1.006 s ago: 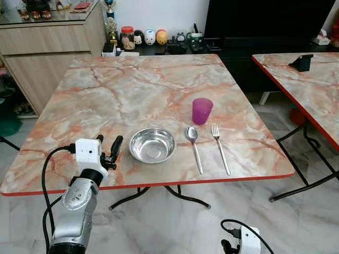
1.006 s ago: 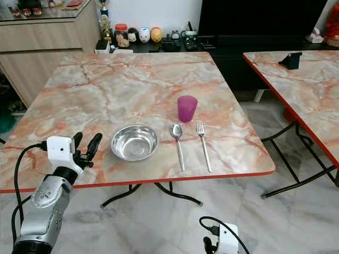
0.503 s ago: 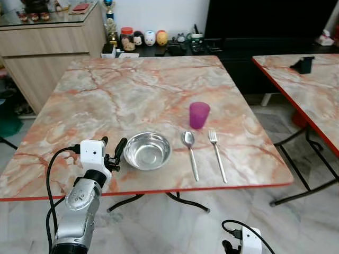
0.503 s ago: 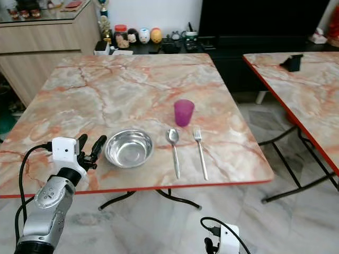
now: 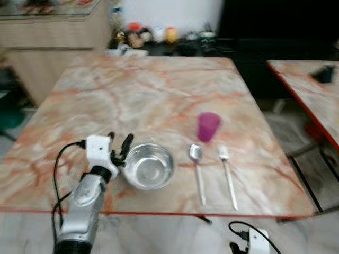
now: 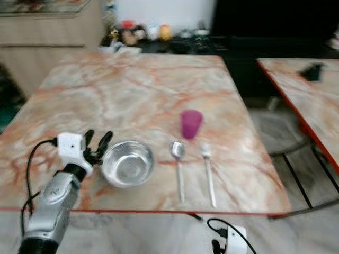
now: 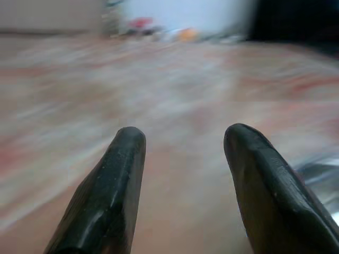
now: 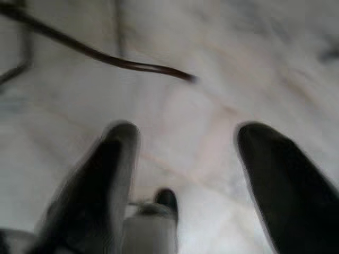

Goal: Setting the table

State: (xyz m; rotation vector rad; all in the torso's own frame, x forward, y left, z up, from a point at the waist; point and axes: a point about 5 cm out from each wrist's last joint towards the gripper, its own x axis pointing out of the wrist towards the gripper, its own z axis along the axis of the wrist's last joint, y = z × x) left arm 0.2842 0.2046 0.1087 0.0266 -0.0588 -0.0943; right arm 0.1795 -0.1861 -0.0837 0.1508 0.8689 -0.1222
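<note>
The left end effector (image 5: 119,148), fingers spread, is hovering beside the steel bowl (image 5: 148,166); next comes nudging or gripping its rim.

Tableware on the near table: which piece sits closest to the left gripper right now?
The steel bowl. The left gripper hovers at its left rim, jaws open, while the spoon, fork and purple cup lie farther right.
</note>
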